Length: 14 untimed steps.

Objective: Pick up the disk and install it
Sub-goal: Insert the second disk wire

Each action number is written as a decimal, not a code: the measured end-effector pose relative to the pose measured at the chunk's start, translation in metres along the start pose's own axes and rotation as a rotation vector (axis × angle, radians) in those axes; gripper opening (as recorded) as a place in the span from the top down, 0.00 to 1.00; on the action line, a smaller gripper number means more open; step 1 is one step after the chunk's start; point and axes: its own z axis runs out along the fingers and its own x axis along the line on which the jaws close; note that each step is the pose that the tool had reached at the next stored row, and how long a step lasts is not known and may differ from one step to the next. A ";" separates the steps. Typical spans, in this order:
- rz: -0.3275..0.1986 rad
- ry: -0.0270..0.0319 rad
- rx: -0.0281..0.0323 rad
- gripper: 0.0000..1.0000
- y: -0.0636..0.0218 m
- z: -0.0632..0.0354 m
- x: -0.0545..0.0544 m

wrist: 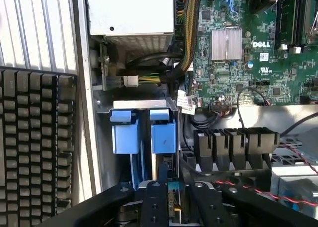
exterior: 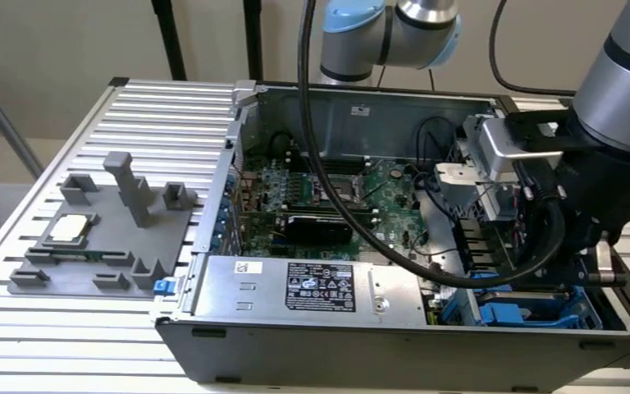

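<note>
- We see the disk point(wrist: 171, 199) standing on edge in the drive bay at the front corner of the computer case point(exterior: 403, 345), with its blue carrier frame point(wrist: 163, 135) rising beside a second blue frame point(wrist: 124, 135) in the neighbouring slot.
- We find the gripper point(wrist: 171, 207) directly over the disk, its black fingers point(wrist: 154, 207) on either side of the thin edge; they are open and do not clamp it.
- In the exterior view the gripper point(exterior: 577, 271) reaches down into the case at that view's right, above the blue bay point(exterior: 512, 312).
- Next to the bay we note the green motherboard point(wrist: 248, 43), black cable connectors point(wrist: 236, 142) and the power supply box point(exterior: 315, 287).
- Outside the case, a grey fixture tray point(exterior: 107, 238) lies on the slatted table point(exterior: 30, 328), carrying a small silver chip point(exterior: 69, 228).
</note>
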 end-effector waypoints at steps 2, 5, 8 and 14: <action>-0.001 0.0000 0.0001 0.00 0.0046 -0.0034 0.000; -0.001 0.0001 0.0002 0.00 0.0112 -0.0056 0.001; -0.001 -0.0003 0.0002 1.00 0.0124 -0.0056 0.001; -0.001 -0.0001 0.0002 1.00 0.0124 -0.0057 0.001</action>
